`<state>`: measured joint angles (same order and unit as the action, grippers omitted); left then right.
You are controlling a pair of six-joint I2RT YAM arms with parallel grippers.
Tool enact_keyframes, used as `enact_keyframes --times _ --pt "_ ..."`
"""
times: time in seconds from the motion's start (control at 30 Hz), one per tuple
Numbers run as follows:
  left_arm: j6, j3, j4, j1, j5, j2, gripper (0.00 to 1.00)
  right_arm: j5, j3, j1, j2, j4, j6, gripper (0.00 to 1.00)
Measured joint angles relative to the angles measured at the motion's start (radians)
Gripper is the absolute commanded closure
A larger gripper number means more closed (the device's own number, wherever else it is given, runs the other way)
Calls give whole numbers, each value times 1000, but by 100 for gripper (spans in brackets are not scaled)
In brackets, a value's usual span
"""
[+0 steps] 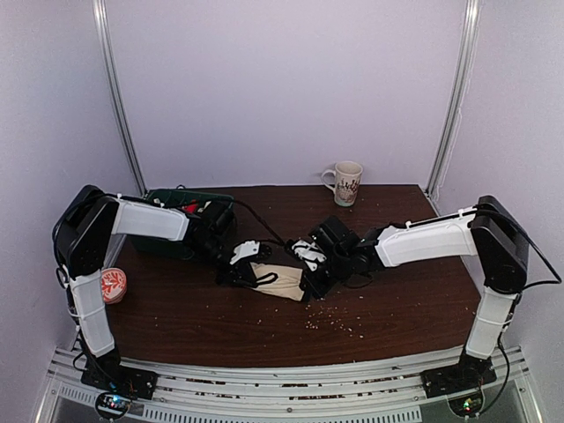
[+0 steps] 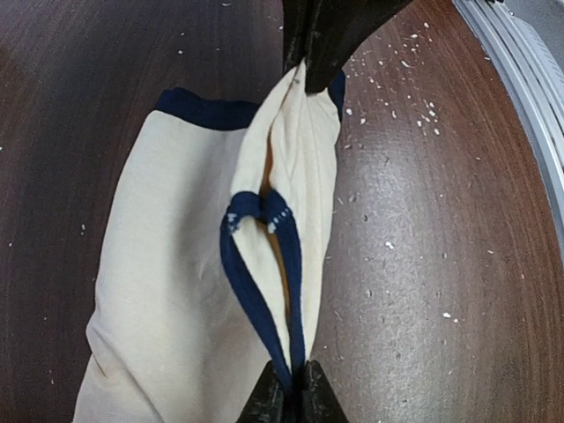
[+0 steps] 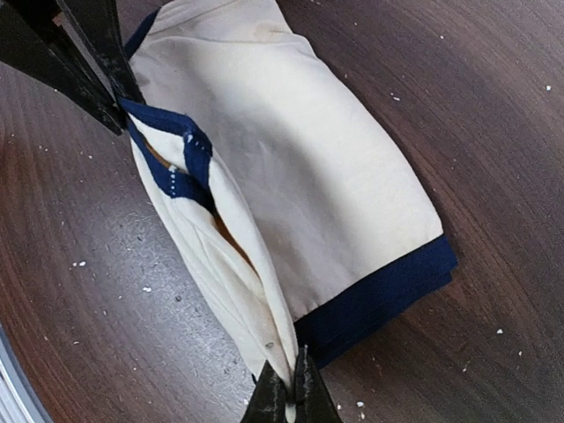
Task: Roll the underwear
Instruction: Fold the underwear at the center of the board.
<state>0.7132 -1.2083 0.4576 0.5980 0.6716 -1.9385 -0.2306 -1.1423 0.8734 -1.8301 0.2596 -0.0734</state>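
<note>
Pinching the raised fold at both ends, you have the underwear (image 1: 280, 282) lying near the middle of the table (image 1: 414, 326). It is cream cloth with navy trim, flat except for one ridge along the side towards the near edge.

The left gripper (image 2: 291, 395) has its jaws together on the navy band. The right gripper (image 3: 291, 398) has its jaws clamped on the cream edge at the other end of the ridge.

This looks like the first turn of the roll, with no coil formed yet. Next, you need both ends to travel together, level and taut, over the flat cloth towards the far edge, or the fold will skew.

From above, the wrists cover much of the garment. Each wrist view cuts off part of it. You can't tell how many layers each pinch holds, or what the orange-brown inside the fold is.

The mug (image 1: 345, 182) sits at the far edge, well apart.
</note>
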Motion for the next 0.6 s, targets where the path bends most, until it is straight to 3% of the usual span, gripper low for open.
enact_keyframes --times 0.23,0.53,0.6 --pt "-43 -19 -19 -24 -24 -5 74 -4 -52 -19 -32 40 25 100" --pt "-102 -27 -61 -48 -42 -5 75 -45 -52 -21 -31 45 44 100" --pt "-111 -28 -67 -48 -47 -5 79 -45 -55 -21 -31 50 44 100"
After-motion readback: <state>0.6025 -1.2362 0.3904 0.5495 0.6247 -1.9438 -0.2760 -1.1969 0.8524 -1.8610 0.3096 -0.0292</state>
